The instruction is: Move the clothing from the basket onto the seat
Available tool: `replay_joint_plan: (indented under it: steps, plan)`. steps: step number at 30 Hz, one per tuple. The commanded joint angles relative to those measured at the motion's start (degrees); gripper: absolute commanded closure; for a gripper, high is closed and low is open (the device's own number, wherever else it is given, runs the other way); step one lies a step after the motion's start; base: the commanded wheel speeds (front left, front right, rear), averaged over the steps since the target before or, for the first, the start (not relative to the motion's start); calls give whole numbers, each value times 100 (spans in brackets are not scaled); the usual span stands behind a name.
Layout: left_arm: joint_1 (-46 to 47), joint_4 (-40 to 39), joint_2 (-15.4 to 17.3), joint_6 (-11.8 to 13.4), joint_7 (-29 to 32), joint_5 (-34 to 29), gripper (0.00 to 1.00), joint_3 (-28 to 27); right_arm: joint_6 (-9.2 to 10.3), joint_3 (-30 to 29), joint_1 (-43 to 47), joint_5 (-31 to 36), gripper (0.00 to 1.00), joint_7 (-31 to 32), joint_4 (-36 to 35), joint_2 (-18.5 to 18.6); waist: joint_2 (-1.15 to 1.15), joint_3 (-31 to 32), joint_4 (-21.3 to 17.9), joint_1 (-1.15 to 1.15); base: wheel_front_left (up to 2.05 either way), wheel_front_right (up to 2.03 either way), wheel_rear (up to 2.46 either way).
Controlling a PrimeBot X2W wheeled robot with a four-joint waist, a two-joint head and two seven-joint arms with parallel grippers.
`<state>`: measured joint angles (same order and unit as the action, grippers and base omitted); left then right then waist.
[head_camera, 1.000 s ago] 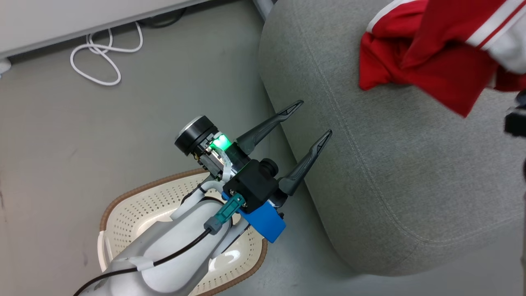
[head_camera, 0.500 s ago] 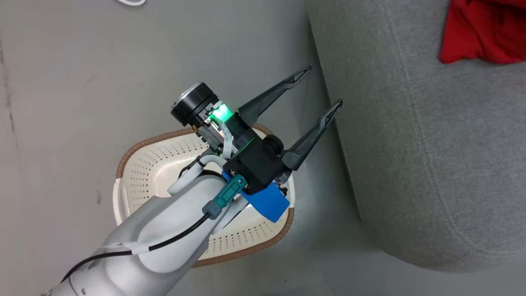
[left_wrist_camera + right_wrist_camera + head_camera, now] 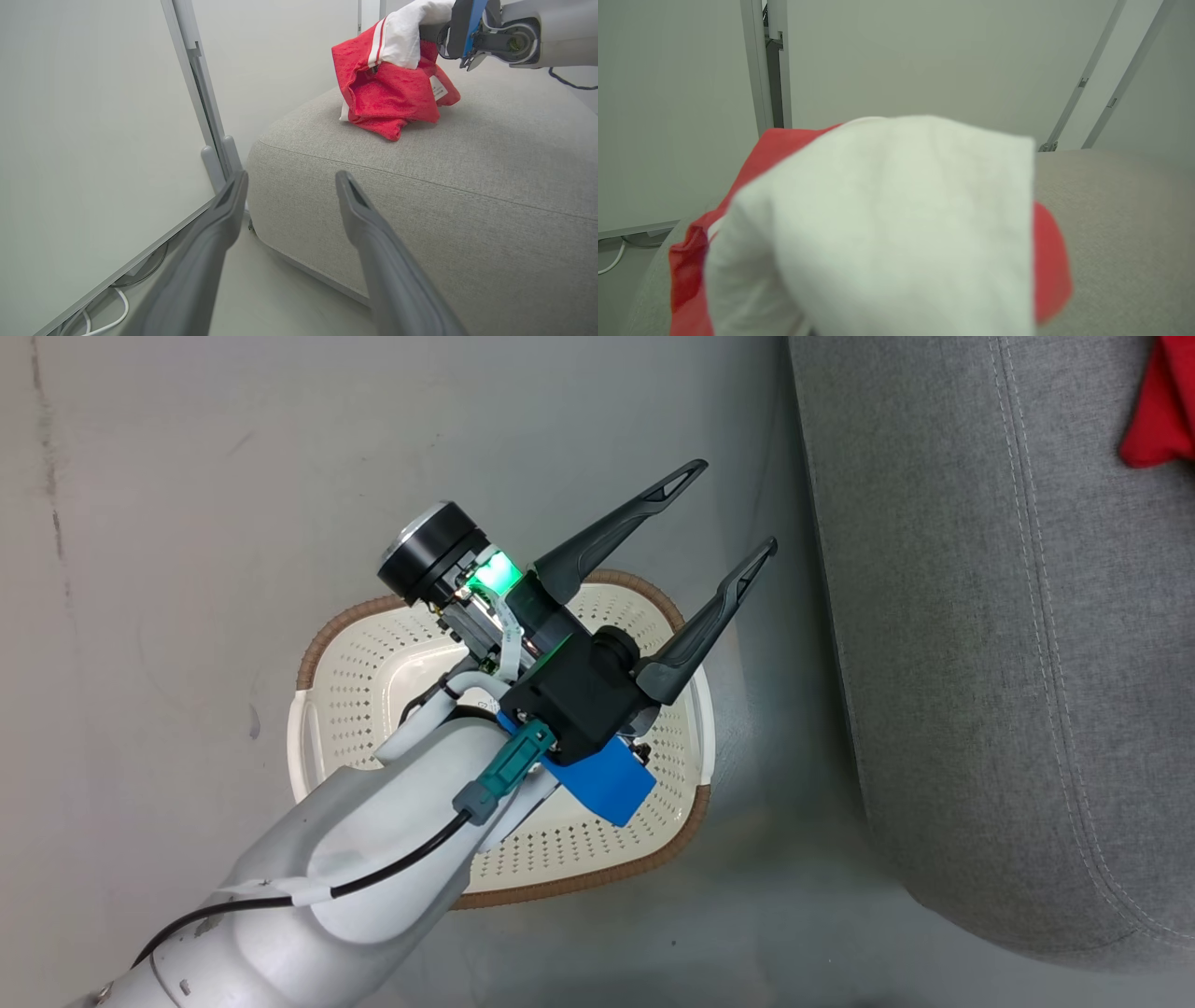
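My left gripper (image 3: 737, 505) stands open with nothing between its fingers, over the far right rim of the cream-white basket (image 3: 347, 683). What shows of the basket's inside holds nothing; my forearm hides the middle. The light-grey seat (image 3: 980, 663) lies to the right, with a red corner of the clothing (image 3: 1158, 420) at the top edge. In the left wrist view the left gripper (image 3: 292, 175) points at the seat (image 3: 467, 154), where the red and white clothing (image 3: 392, 93) rests bunched. My right gripper (image 3: 437, 35) is shut on its white sleeve. That sleeve (image 3: 887, 224) covers the right wrist view.
Grey floor (image 3: 187, 523) surrounds the basket, with a narrow gap between basket and seat. Behind the seat stands a pale wall panel with a metal post (image 3: 201, 93). A white cable (image 3: 107, 322) lies on the floor at its base.
The head camera has turned, so basket and seat slid right in the picture and most of the clothing left it. My left gripper stays open and the right stays shut.
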<state>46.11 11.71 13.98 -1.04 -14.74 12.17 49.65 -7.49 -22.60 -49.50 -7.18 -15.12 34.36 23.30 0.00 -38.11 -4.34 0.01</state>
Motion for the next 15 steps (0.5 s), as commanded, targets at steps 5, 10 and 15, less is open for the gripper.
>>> replay_joint_plan:
  steps: [5, 10, 15]
  plan:
    - [37, 69, 28, 46, -44, 32, 0, -48, -1, -40, 107, 4, 53, -3, 150, -79, 0, 142, -22, -1, 0, 0, 0]
    - [-124, 122, 11, 85, -50, 78, 0, -77, -1, -5, 347, 23, 0, -2, 42, -190, 0, 417, -72, -1, 0, 0, 0]
    - [-382, 101, 6, 172, -50, 164, 0, -190, -1, 3, 1000, -51, 0, -2, -298, -351, 0, 885, -157, -1, 0, 0, 0]
